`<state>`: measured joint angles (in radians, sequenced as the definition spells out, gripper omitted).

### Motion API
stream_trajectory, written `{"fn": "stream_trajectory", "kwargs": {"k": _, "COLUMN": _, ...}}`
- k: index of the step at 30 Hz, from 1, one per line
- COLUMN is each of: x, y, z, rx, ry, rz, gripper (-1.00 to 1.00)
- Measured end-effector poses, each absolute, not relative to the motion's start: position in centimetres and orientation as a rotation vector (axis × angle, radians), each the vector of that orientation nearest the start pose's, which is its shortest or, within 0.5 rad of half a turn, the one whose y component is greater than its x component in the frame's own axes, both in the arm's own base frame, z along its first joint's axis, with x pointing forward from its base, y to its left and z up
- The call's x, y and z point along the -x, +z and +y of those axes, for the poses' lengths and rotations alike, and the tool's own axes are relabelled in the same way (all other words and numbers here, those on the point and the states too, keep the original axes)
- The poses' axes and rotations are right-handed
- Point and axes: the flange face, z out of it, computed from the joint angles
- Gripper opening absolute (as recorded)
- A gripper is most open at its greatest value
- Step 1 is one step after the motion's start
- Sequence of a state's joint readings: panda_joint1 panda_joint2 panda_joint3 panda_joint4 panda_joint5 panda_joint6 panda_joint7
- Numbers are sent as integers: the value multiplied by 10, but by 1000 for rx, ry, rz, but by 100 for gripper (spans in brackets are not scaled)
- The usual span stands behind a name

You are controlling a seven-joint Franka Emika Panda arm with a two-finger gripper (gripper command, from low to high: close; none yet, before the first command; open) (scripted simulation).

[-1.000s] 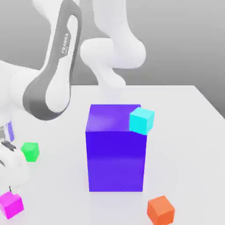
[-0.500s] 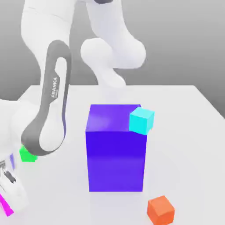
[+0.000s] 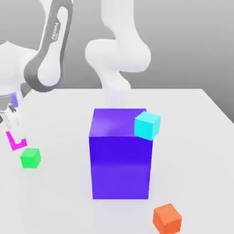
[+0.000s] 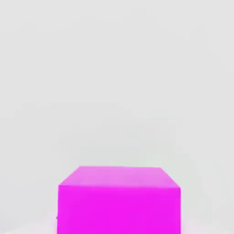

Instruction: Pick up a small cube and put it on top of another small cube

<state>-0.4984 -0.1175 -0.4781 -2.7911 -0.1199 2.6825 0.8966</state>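
The pincer (image 3: pixel 17 137) is closed on the pink cube (image 3: pixel 17 145), over at the exterior view's left. Its finger covers part of the cube, so that only a bent strip of pink shows around the tip. The cube is up in the pincer's grip, and in the hand view it sits close before the camera, one face and a paler side plain to see. The white arm (image 3: pixel 45 68) reaches in from above, with its dark grey trim.

Near the pink cube, in the exterior view, is the green cube (image 3: pixel 30 158), on the pale table (image 3: pixel 59 201). Toward the middle stands the big block (image 3: pixel 120 155), deep blue-purple and upright. The cyan cube (image 3: pixel 147 125) overlaps its upper corner on the exterior view's right; I can't tell whether they touch. The orange cube (image 3: pixel 167 219) is low on that same side, turned at an angle, apart from the block.
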Motion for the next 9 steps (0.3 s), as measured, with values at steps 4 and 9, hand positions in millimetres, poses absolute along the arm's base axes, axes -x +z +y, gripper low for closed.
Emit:
{"fn": "stream_trajectory", "kwargs": {"k": 4, "x": -216, "y": 209, "z": -306, "rx": 1997, "ry": -1, "rz": 2421, "gripper": -100}}
{"fn": "stream_trajectory", "kwargs": {"k": 9, "x": -214, "y": 182, "z": -305, "rx": 1997, "ry": 0, "rz": 2423, "gripper": 100}}
